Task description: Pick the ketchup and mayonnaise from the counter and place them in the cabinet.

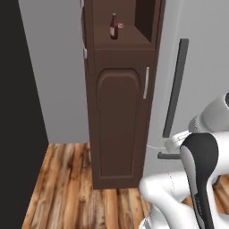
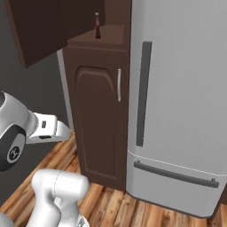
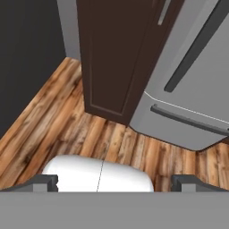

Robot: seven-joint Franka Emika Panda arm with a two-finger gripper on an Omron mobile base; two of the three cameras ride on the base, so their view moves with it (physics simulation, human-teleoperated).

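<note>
A: Where is the small dark red-brown ketchup bottle with the narrow neck and pale cap point(image 1: 114, 27)?

B: Upright in the open niche at the top of the tall narrow dark brown wood cabinet point(image 1: 118, 129). In the left base view it stands toward the left half of the niche floor, set back a little from the front lip, with a small pale pinkish item just to its right. In the right base view the same bottle point(image 2: 97, 26) sits near the niche's front edge.

A: And below the niche?

B: The arched-panel door is shut, flush with the cabinet front, and its silver bar handle point(image 1: 146, 83) runs vertically along the door's right edge.

A: What borders the cabinet?

B: On its right, touching side to side, a large grey refrigerator point(image 2: 177, 102) with a long dark vertical handle and a dark horizontal bar handle on the lower drawer. On its left a pale grey wall, then a dark area further left. In front lies a wood plank floor point(image 1: 67, 188), bare between the cabinet foot and the robot.

A: The fingers?

B: In the hand view the two dark fingertips point(image 3: 42, 182) stand far apart at the bottom corners, nothing between them, so the gripper point(image 3: 116, 183) is wide open and empty. That view looks down at the floor, the cabinet's lower door and the refrigerator's bottom drawer, all well apart from the fingertips.
</note>
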